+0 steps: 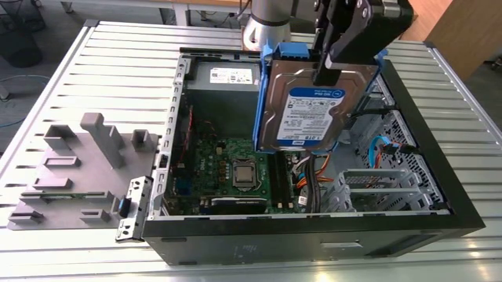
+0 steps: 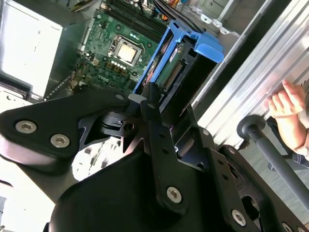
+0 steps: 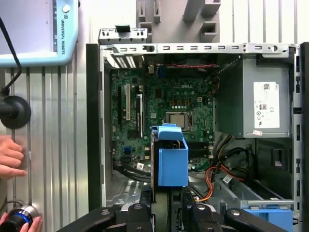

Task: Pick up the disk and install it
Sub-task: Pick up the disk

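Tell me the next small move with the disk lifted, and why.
Probably shift the disk toward the exterior view's right: the pincer holds it upright above the motherboard, while the metal drive cage sits further right.

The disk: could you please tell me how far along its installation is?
Pickup looks done: the tool is shut on the disk, holding it upright in the air above the open computer case, over the motherboard. Left: the disk is not yet seated in the case.
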Robot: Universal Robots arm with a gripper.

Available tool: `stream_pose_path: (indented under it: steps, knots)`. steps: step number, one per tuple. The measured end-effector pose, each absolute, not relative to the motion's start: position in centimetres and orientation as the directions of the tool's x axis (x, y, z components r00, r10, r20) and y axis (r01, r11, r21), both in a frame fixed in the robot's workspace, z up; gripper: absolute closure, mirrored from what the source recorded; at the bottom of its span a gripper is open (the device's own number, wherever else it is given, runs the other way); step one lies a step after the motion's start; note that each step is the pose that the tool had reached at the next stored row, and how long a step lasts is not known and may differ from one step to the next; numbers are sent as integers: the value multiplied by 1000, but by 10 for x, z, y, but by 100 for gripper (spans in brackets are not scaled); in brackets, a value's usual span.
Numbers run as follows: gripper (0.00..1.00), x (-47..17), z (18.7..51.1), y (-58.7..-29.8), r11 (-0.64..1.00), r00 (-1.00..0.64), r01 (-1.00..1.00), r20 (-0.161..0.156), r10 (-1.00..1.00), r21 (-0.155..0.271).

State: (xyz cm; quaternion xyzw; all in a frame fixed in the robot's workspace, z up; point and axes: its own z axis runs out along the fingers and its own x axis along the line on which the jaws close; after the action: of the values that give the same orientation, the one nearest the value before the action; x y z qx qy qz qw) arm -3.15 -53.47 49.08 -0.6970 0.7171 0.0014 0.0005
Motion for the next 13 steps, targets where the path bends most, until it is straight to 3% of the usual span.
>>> stream_pose_path:
  steps: [13]
  knots:
    - [65,-31,491,-576,28,-28,-1000,-3,-1000,1]
